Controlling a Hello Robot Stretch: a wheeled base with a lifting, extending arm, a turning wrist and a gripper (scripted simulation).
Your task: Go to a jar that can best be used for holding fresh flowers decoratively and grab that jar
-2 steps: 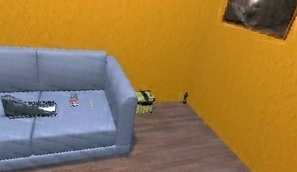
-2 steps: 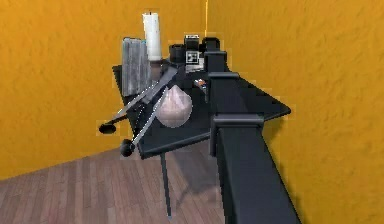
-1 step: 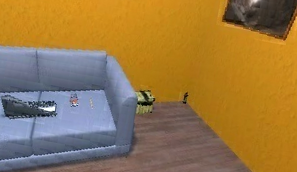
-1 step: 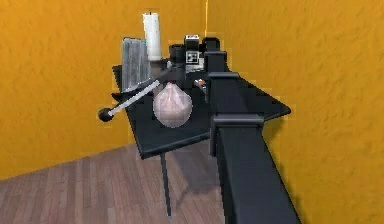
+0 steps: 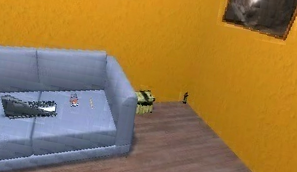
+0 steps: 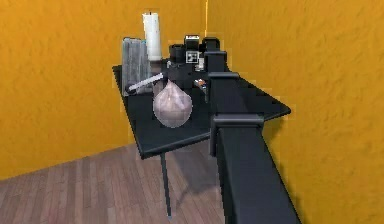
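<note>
Pinkish jar [image 6: 172, 103] sat on black table [image 6: 140, 115] near gripper [image 6: 160, 75]; grip state untellable, hold unknown. Best: line up on neck, spare candle [image 6: 152, 35].

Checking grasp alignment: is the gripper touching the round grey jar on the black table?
Cannot tell. In the arm side view the gripper lies right by the top of the jar on the table; neither contact nor a gap shows plainly.
</note>
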